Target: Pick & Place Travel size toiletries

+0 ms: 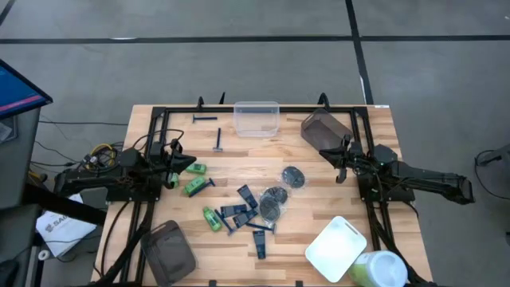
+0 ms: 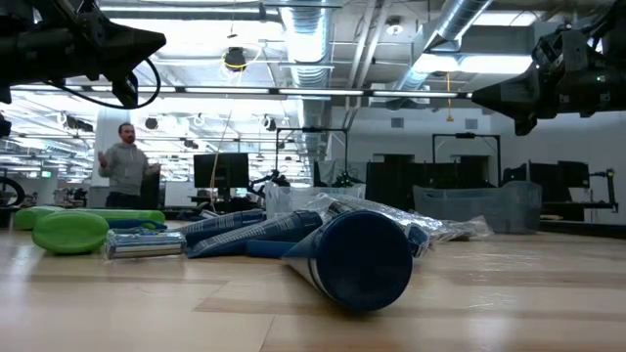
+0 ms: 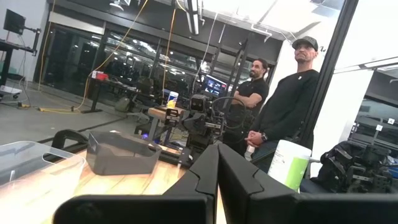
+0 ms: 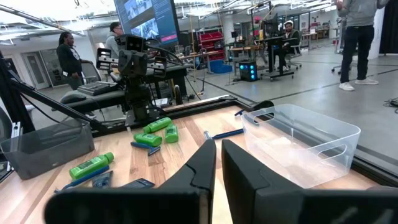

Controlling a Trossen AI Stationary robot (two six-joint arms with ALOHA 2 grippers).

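Left gripper (image 1: pixel 189 165) clenched, holding nothing, parked raised near the table's left edge; right gripper (image 1: pixel 338 174) likewise closed and empty, raised near the right edge. Travel size toiletries lie loose on the table (image 1: pixel 319 215), none yet in a tub. Three green mini bottles (image 1: pixel 195 178) lie just beside the left gripper's tip, toward the middle of the table, one nearly under it. A fourth green bottle (image 1: pixel 212 218) lies farther toward the front edge. Navy tubes (image 1: pixel 243 209) are heaped mid-table, discs (image 1: pixel 284 188) beside them toward the right. Two blue razors (image 1: pixel 217 140) sit near the back edge by the clear tub (image 1: pixel 256 118). Judgement: left arm is plainly nearer the green bottles; the one toward the front edge lies with its long axis slanted across the reach line, so the jaws must open and the wrist turn to span its short side. Discs favour the right arm.
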